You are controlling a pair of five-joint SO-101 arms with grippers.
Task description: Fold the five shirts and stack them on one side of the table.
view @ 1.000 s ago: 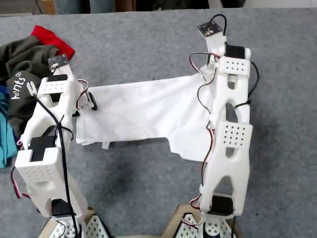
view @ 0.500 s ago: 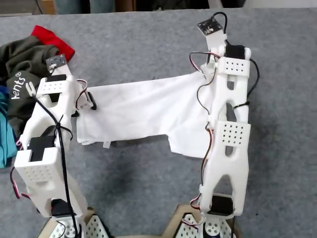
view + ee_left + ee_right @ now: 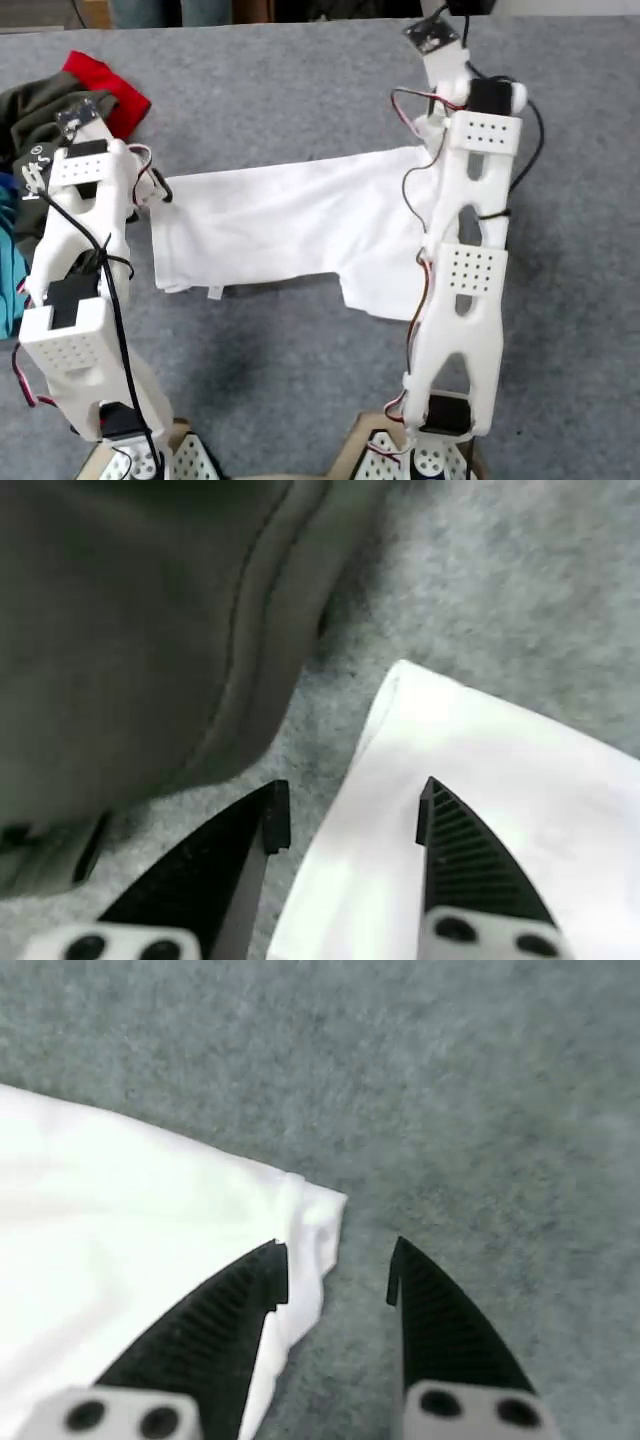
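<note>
A white shirt (image 3: 290, 225) lies spread flat on the grey table, partly folded. My left gripper (image 3: 345, 815) stands open over the shirt's corner (image 3: 400, 680) at its left end, one finger on the carpet side, the other above white cloth (image 3: 480, 760). My right gripper (image 3: 335, 1270) is open at the shirt's right end (image 3: 150, 1220), its fingers straddling the hem corner (image 3: 320, 1205). In the high view the left gripper (image 3: 150, 195) sits at the shirt's upper left corner and the right gripper (image 3: 425, 135) at its upper right corner.
A heap of unfolded shirts lies at the table's left edge: a dark olive one (image 3: 40, 120), a red one (image 3: 100, 80) and a teal one (image 3: 10, 270). The dark shirt (image 3: 130, 630) lies close beside the left gripper. Bare grey table (image 3: 570, 200) extends right.
Both arms have shifted outward and toward the far edge. The left gripper moved left off the shirt to its corner; the right gripper moved up past the right corner. The shirt stays put.
</note>
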